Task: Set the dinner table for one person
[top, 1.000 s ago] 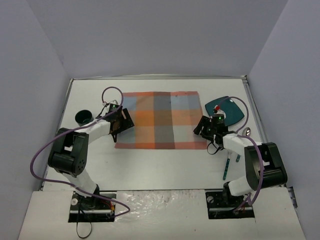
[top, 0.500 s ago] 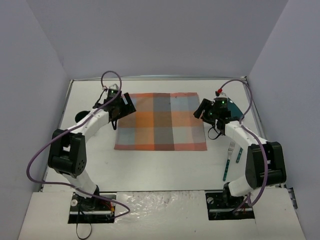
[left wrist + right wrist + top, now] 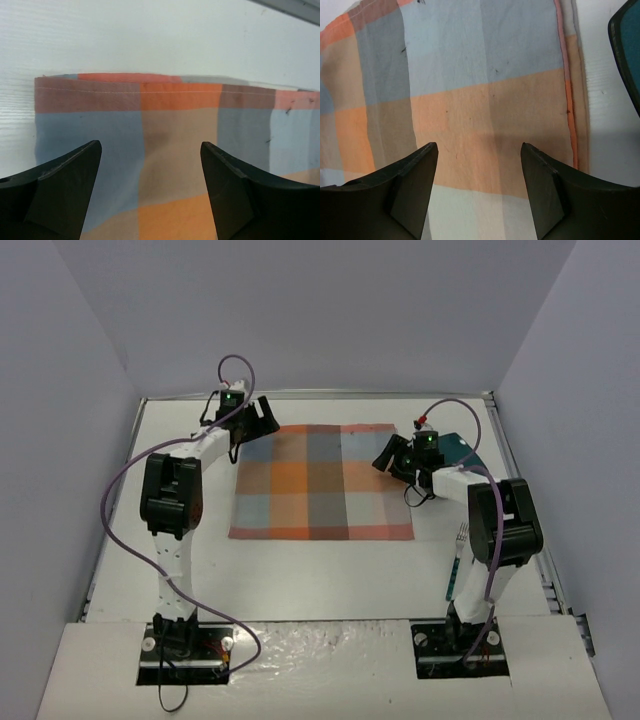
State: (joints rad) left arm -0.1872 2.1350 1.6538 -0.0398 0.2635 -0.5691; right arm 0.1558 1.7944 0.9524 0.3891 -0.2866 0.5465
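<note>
While the dinner table (image 3: 320,570) fills the whole floor of the white-walled enclosure as a plain matte white top, the plaid placemat (image 3: 320,480) lies flat near its middle, its orange, blue and grey squares running square to the table's edges; the left gripper (image 3: 258,424) hangs over the mat's far left corner, and the left wrist view shows its dark fingers (image 3: 65,185) spread wide with nothing between them, only the mat's stitched far hem (image 3: 150,92) and bare table (image 3: 150,35) beyond it; the right gripper (image 3: 386,457) sits over the mat's right side, towards the far end, and its wrist camera likewise shows the fingers (image 3: 405,190) well apart and gripping nothing, the cloth (image 3: 485,115) plain in the gap; just beside the mat's right edge lies a teal plate (image 3: 462,446), the one dish in view, largely covered from above by the right arm and its purple cable; the right wrist view catches only a sliver of its dark rim (image 3: 626,55), and what little teal surface shows is bare, though the rest cannot be judged; nearer the arms' bases, a fork (image 3: 461,533) lies on the white top to the right of the mat, apart from it, tines pointing away.
</note>
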